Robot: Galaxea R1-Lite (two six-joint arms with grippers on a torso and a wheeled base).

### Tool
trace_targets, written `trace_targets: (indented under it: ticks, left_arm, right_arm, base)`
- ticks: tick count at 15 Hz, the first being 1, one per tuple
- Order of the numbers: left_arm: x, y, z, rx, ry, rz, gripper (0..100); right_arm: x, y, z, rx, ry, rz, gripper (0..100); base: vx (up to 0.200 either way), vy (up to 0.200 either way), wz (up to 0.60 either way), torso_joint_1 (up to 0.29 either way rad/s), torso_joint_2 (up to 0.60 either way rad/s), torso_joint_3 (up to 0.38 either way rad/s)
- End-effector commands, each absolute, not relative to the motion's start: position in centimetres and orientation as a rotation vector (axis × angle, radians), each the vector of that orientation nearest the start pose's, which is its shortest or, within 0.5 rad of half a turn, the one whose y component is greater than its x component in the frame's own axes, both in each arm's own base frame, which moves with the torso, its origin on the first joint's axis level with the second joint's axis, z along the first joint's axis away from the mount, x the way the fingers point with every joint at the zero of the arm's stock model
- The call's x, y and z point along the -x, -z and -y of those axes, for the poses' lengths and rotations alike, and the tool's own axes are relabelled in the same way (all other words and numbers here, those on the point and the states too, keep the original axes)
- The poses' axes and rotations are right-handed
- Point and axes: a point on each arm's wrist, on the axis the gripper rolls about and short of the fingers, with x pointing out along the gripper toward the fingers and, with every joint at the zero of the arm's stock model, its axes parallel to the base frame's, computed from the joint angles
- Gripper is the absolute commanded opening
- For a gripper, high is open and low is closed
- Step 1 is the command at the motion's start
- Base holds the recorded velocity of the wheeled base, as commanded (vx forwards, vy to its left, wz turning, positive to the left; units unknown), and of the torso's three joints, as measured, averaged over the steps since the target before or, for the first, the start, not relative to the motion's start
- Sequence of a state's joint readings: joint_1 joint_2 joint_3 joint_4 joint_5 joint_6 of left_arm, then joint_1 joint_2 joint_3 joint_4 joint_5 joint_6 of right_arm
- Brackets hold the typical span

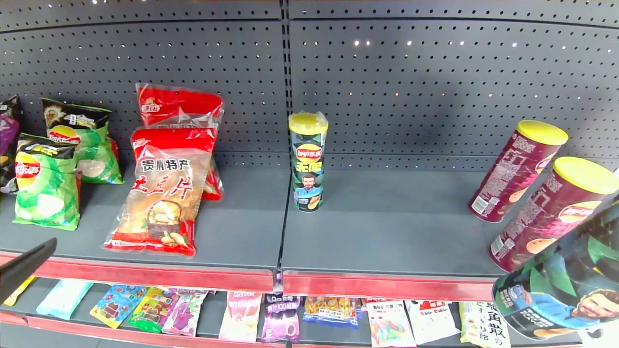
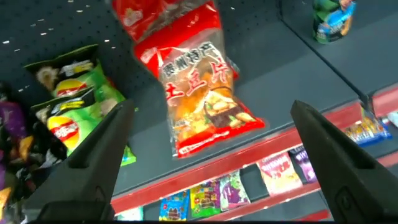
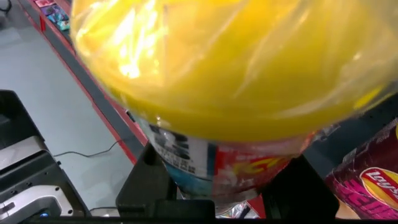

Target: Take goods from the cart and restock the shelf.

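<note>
Black fingers of the right end effector (image 3: 224,186) clamp a dark green chip can (image 3: 236,74), its yellow lid hiding most of the body in the wrist view. In the head view the can (image 1: 561,285) lies tilted at lower right, cut off by the frame edge, before the shelf (image 1: 387,232). Just behind it lean two maroon cans (image 1: 515,171). The left end effector (image 2: 214,158) is spread wide and holds nothing, facing a red snack bag (image 2: 199,93). One of its fingers (image 1: 24,266) enters the head view's lower left, the rest cut off.

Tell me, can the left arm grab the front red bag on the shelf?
Probably yes. The left pincer is open and lined up with the front red bag, which lies at the shelf edge with nothing between them.
</note>
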State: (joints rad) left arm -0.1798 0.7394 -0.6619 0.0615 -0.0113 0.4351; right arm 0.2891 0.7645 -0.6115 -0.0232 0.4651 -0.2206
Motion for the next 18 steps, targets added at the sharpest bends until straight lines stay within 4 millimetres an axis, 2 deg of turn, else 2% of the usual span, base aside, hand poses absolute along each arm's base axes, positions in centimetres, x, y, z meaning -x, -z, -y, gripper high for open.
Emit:
trace_targets:
  ticks: [1,4,7,9,12,15,18]
  left_arm:
    - [-7.3,-24.8,1.4,-0.477,0.261,-0.135,100]
    - [-11.0,-24.9,3.3,-0.457,0.433,-0.155,100]
    - [-18.2,-25.3,6.4,-0.418,0.493,-0.140,100]
    - [-21.4,-25.8,9.9,-0.305,0.655,-0.154,100]
    - [-26.5,-24.8,12.9,-0.268,0.713,-0.205,100]
    - [-29.4,-23.6,14.8,-0.268,0.736,-0.231,100]
    - [-30.9,-22.3,15.5,-0.268,0.740,-0.240,100]
  right_arm:
    - [-6.3,-23.9,-3.4,0.197,-0.827,-0.066,0]
    - [-6.3,-24.1,-3.7,0.195,-0.869,-0.066,0]
    - [-6.6,-24.1,-3.8,0.195,-0.864,-0.072,0]
    - [-6.6,-24.0,-3.7,0.195,-0.859,-0.074,0]
    - [-6.5,-24.3,-3.7,0.197,-0.846,-0.066,0]
    - [-6.5,-24.4,-3.6,0.197,-0.827,-0.061,0]
    - [-6.5,-24.4,-3.6,0.197,-0.827,-0.061,0]
  base:
    - [0.000,0.000,0.00,0.000,0.00,0.000]
    - [0.000,0.000,0.00,0.000,0.00,0.000]
    - [0.000,0.000,0.00,0.000,0.00,0.000]
    - [0.000,0.000,0.00,0.000,0.00,0.000]
    - [0.000,0.000,0.00,0.000,0.00,0.000]
    - [0.000,0.000,0.00,0.000,0.00,0.000]
    - [0.000,0.000,0.00,0.000,0.00,0.000]
